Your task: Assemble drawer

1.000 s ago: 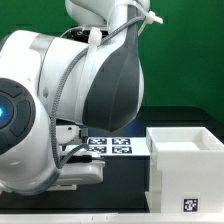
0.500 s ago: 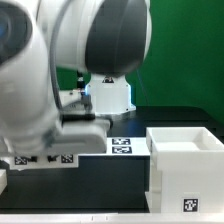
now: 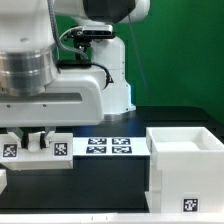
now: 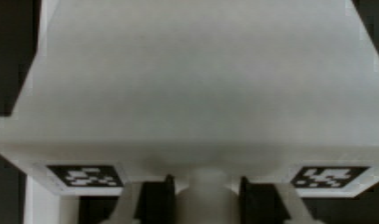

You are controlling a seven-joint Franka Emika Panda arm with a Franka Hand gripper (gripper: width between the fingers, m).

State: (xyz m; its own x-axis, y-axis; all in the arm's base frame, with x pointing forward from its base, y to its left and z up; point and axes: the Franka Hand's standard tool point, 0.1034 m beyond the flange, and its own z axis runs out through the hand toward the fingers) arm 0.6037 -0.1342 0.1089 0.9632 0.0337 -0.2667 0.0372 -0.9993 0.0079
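Observation:
A small white drawer box fills the wrist view (image 4: 186, 90), with two square tags flanking its knob (image 4: 204, 188). My gripper (image 4: 204, 200) straddles that knob, the dark finger pads (image 4: 156, 197) tight against its sides. In the exterior view the gripper (image 3: 36, 142) is low at the left, with the box's tagged face (image 3: 60, 153) just under it, close above the table. The large white cube housing (image 3: 186, 155) stands open-topped at the right, with a tag on its front, well apart from the gripper.
The marker board (image 3: 110, 147) lies flat on the black table between the gripper and the housing. The arm's bulky links and base (image 3: 60, 70) fill the upper left. A green backdrop stands behind.
The arm's big links have swung up, uncovering the marker board. The gripper and the tagged box have come into view and shifted well up and slightly left.

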